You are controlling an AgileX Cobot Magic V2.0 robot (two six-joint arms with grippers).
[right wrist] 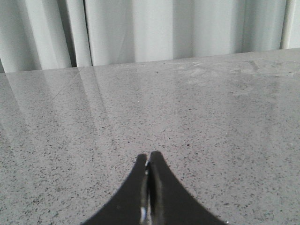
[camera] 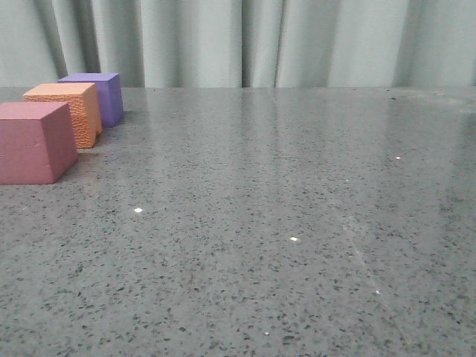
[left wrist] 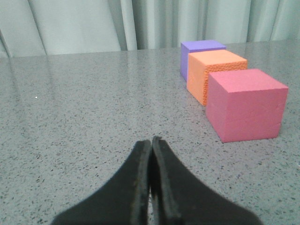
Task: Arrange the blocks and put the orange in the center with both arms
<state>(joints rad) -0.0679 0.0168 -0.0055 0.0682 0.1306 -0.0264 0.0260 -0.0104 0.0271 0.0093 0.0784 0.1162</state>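
Nearest of all is the pink-red cube, sitting at about nine o'clock on the speckled grey worktop; just behind it the orange cube, then the purple cube, the three running in a close row toward eleven o'clock, so the orange already sits between the other two. They look like matte foam: light, slightly yielding, not fragile; the orange one's pebbled skin should grip well, and I'd take it by two opposite flat sides, squeezing gently. The left gripper hangs low over the worktop, pointing past the row, which lies off at its two o'clock; its jaws are pressed together on nothing. The right gripper likewise sits low over bare worktop, jaws closed and empty, no cube in its view.
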